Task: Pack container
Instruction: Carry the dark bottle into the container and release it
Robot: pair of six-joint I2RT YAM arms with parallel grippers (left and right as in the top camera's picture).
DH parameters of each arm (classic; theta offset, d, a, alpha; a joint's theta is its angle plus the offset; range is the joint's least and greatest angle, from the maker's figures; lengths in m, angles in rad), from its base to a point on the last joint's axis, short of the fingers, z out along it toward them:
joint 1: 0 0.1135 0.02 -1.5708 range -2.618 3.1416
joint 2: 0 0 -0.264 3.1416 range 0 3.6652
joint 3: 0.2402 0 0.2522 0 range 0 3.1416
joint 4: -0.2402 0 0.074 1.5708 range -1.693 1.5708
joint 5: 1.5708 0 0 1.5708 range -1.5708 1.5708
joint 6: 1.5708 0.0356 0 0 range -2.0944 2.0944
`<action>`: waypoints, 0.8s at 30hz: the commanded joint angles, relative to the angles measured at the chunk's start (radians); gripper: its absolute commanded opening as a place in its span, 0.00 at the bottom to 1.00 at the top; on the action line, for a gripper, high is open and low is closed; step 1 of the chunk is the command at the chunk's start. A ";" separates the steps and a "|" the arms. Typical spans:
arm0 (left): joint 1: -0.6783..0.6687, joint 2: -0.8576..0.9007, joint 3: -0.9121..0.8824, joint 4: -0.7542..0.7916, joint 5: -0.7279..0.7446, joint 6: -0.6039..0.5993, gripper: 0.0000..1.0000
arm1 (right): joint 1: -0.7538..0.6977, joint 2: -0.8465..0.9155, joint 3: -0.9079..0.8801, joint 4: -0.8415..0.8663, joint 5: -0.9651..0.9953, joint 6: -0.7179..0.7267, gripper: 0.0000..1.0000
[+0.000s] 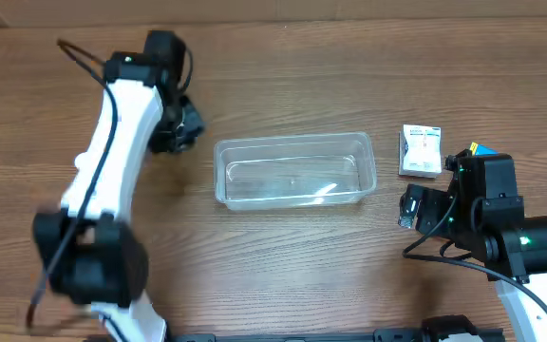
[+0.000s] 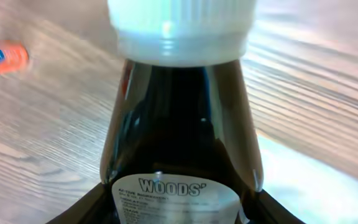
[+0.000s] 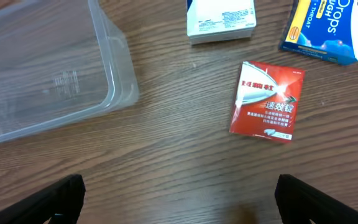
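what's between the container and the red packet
Nothing, just bare table between the container and the red packet, in the right wrist view.

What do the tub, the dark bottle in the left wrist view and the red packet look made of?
The container: clear glossy plastic, see-through. The WOODS' bottle: dark, shiny, glass or plastic, unclear; its ribbed white cap looks plastic. The red packet: flat, glossy, perhaps thin coated card.

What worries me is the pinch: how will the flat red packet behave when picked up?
The red packet lies flat on the table, so it probably offers little edge to pinch. It looks thin, so it is likely light and fairly stiff. Its smooth-looking printed face may be slippery, and it shouldn't roll.
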 commanded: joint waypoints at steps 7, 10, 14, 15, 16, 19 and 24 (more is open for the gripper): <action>-0.359 -0.124 0.026 0.015 -0.041 0.644 0.34 | -0.005 -0.003 0.031 0.006 -0.005 0.004 1.00; -0.363 -0.040 0.026 0.014 -0.032 0.743 0.28 | -0.005 -0.003 0.031 0.000 -0.005 0.004 1.00; -0.386 0.061 0.026 -0.015 -0.029 0.813 0.28 | -0.005 -0.003 0.031 0.002 -0.005 0.004 1.00; -0.396 0.085 0.026 -0.018 -0.045 0.813 0.28 | -0.005 -0.003 0.031 0.003 -0.005 0.004 1.00; -0.406 0.106 0.026 -0.019 -0.076 0.813 0.29 | -0.005 -0.003 0.031 0.005 -0.005 0.004 1.00; -0.430 0.167 0.026 -0.019 -0.146 0.836 0.30 | -0.005 -0.003 0.031 0.006 -0.005 0.004 1.00; -0.431 0.207 0.021 -0.031 -0.162 0.836 0.31 | -0.005 -0.003 0.031 0.010 -0.005 0.004 1.00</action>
